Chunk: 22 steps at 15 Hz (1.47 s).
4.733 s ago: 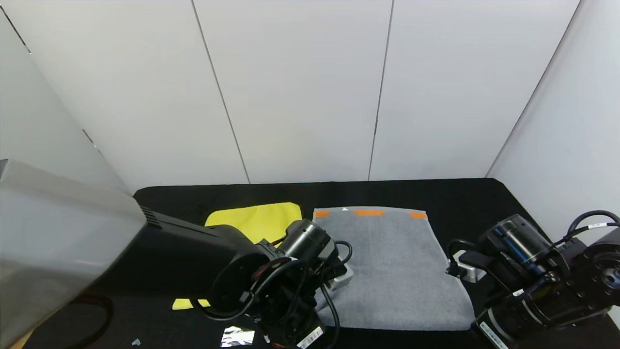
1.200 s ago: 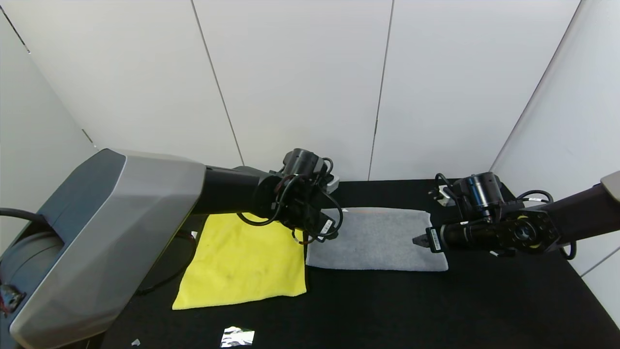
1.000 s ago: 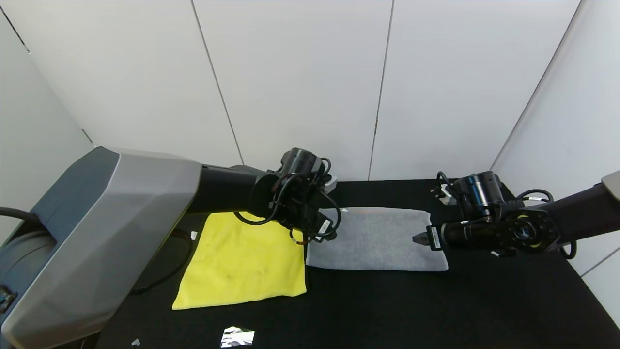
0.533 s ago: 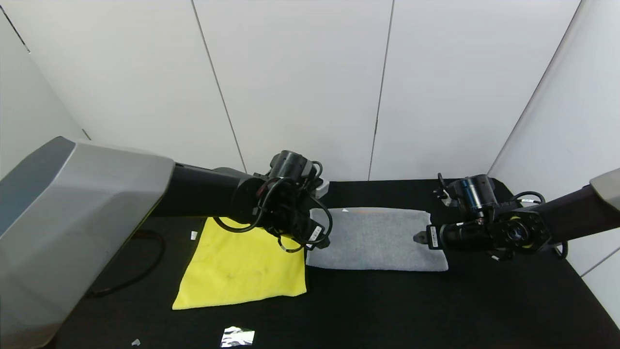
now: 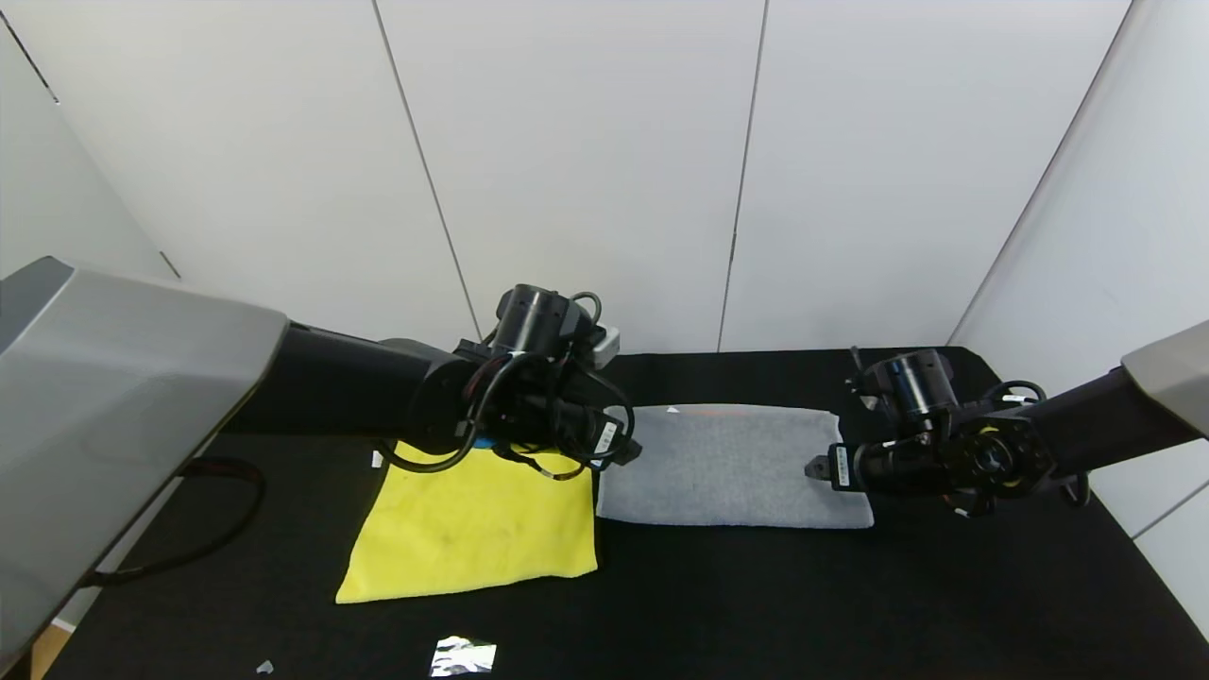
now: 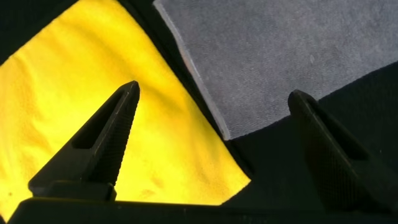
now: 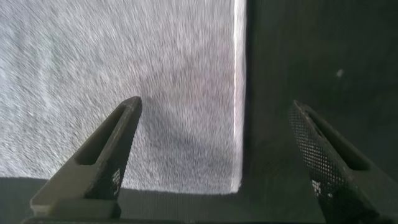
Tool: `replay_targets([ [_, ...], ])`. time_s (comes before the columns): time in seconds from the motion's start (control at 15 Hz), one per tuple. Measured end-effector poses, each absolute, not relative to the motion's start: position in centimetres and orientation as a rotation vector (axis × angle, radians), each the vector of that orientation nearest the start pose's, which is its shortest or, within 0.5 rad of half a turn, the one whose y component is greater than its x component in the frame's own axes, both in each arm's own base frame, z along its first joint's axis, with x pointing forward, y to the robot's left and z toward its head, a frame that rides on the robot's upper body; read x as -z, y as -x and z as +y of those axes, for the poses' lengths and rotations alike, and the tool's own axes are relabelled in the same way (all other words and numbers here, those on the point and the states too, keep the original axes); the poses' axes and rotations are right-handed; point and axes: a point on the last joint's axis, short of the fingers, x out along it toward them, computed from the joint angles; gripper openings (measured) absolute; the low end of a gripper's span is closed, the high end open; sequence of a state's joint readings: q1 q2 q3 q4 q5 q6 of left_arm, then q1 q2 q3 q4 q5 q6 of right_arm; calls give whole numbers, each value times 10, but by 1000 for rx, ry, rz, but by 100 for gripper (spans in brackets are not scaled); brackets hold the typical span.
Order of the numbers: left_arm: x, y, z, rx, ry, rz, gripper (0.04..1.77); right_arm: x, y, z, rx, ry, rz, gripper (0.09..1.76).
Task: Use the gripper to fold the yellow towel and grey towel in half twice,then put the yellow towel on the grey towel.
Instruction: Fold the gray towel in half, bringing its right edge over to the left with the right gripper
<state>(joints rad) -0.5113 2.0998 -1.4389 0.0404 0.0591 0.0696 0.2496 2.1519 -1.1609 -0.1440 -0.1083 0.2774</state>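
The grey towel (image 5: 732, 467) lies folded into a long flat band on the black table, with a thin orange strip showing at its far edge. The yellow towel (image 5: 472, 529) lies spread flat to its left, almost touching it. My left gripper (image 5: 628, 451) hovers open and empty over the gap between the two towels. In the left wrist view, this gripper (image 6: 214, 99) frames the yellow towel (image 6: 93, 74) and the grey towel (image 6: 267, 56). My right gripper (image 5: 814, 467) is open and empty over the grey towel's right end. The right wrist view shows it (image 7: 217, 106) above the towel's corner (image 7: 155, 81).
A crumpled foil scrap (image 5: 463, 654) lies near the table's front edge, and a small white scrap (image 5: 377, 459) lies left of the yellow towel. White walls close in the back and right. The black table (image 5: 850, 604) stretches in front of the towels.
Since the earliest frame the grey towel has been folded in half away from me and my left gripper rose while my right one came down. In the last second my left arm drew back leftwards; the right arm barely shifted.
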Motion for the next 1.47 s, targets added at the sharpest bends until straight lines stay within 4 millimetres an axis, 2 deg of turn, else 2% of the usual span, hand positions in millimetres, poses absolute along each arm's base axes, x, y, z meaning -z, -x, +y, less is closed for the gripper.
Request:
replay_targets([
  [0.53, -161, -351, -188, 478, -251, 646, 170, -70, -381, 100, 25, -178, 926, 170],
  [1.2, -168, -347, -185, 488, -243, 633, 171, -62, -381, 111, 17, -155, 948, 170],
  [1.27, -167, -347, -185, 488, -243, 633, 171, -61, -381, 112, 16, -153, 949, 165],
  [1.47, -168, -347, -185, 489, -242, 633, 171, -61, -381, 113, 13, -151, 950, 116],
])
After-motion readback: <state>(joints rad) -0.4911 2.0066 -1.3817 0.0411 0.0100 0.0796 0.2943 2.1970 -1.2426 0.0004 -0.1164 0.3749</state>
